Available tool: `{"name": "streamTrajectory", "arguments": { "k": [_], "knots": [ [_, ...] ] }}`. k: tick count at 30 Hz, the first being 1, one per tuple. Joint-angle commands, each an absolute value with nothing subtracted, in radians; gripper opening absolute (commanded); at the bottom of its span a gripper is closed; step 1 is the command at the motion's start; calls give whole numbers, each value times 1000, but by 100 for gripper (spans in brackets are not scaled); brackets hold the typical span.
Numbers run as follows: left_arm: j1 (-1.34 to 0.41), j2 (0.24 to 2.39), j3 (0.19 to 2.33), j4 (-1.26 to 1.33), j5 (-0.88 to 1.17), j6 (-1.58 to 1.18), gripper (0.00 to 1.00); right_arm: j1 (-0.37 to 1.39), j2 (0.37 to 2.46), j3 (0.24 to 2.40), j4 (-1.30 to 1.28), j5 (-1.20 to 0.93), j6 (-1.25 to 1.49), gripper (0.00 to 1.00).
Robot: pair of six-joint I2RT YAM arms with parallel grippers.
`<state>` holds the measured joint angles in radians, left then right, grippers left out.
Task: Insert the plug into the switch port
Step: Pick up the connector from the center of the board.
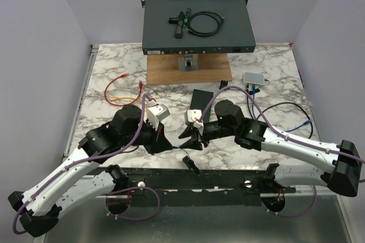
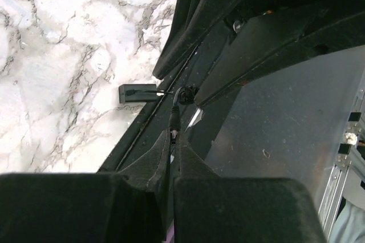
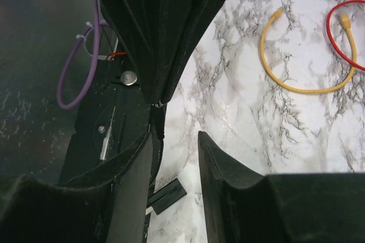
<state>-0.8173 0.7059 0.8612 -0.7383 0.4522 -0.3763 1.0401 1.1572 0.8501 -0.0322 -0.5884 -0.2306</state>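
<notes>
Left gripper (image 2: 173, 138) on cable (image 2: 174, 118) — plug (image 2: 137, 93) ahead

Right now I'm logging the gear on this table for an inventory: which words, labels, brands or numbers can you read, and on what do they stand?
No text can be read in any view.
switch: pale marks beside the ports on its front strip, too small to read.
white box: no marking can be made out.
Both wrist views: no text shows.

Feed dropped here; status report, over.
Left gripper shut on black cable. Right gripper open alongside. Plug at near table edge, far from switch. No obstruction seen.
</notes>
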Motion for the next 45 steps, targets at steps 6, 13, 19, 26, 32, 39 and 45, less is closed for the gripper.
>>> {"name": "streamTrajectory", "arguments": {
  "k": [6, 13, 19, 26, 32, 39, 45],
  "knots": [
    [-813, 721, 894, -761, 417, -357, 0, 1068, 1175, 872, -31, -623, -234, 37],
    [-812, 722, 891, -761, 416, -354, 0, 1091, 1208, 867, -17, -606, -226, 37],
    [-812, 718, 897, -764, 421, -351, 0, 1098, 1221, 863, -11, -593, -215, 35],
    [-812, 712, 892, -760, 425, -353, 0, 1107, 1230, 868, -10, -586, -215, 30],
    [-812, 707, 888, -759, 430, -354, 0, 1109, 1235, 874, -11, -580, -216, 25],
    [-813, 705, 886, -756, 434, -354, 0, 1112, 1235, 874, 24, -574, -212, 18],
    [-812, 701, 883, -755, 440, -353, 0, 1112, 1239, 877, 29, -571, -210, 16]
  ]
}}
